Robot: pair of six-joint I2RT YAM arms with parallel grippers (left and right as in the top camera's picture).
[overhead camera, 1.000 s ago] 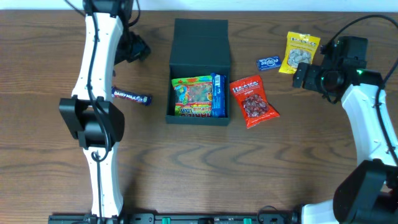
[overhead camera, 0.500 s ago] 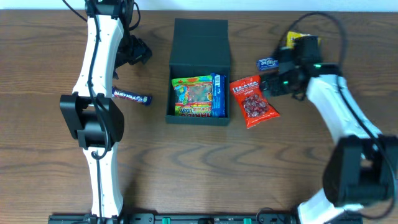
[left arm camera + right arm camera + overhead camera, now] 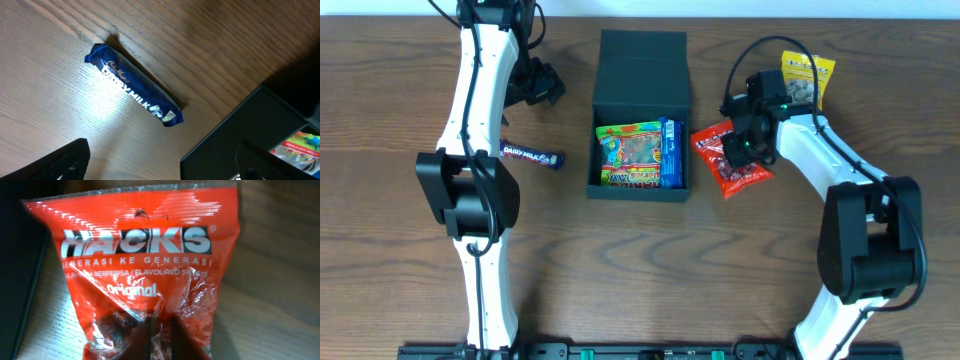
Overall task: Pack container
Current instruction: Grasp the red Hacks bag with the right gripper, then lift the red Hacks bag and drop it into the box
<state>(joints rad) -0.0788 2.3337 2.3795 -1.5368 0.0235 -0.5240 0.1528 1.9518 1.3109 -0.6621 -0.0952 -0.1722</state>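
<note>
Toward the near side of the brown wooden worktop (image 3: 650, 270), the white left arm (image 3: 478, 100) and right arm (image 3: 820, 155) rise from their bases. A little farther in, a blue Dairy Milk bar (image 3: 532, 156) lies flat beside the left arm. It is left of the container (image 3: 642, 65) and well apart from it.

The container sits in the middle of the worktop. It is dark teal-green, with its lid open and lying flat on the far side. Its open half holds a green sweets packet (image 3: 628, 155) lying flat and a blue packet (image 3: 668, 152) standing on edge against the right wall.

Just right of the container lies a red Hacks packet (image 3: 140, 255), its left edge close to the box's wall. The right claw (image 3: 745, 148) is down on this packet. In the right wrist view its two dark fingers (image 3: 150, 340) stand close together low on the packet, clenched on the crinkled film.

Farther back, the left claw (image 3: 540, 85) hangs left of the lid. It is released, its fingers spread wide with nothing between them. At the far right a yellow snack packet (image 3: 808, 78) lies on the worktop, the right arm crossing its near-left corner.
</note>
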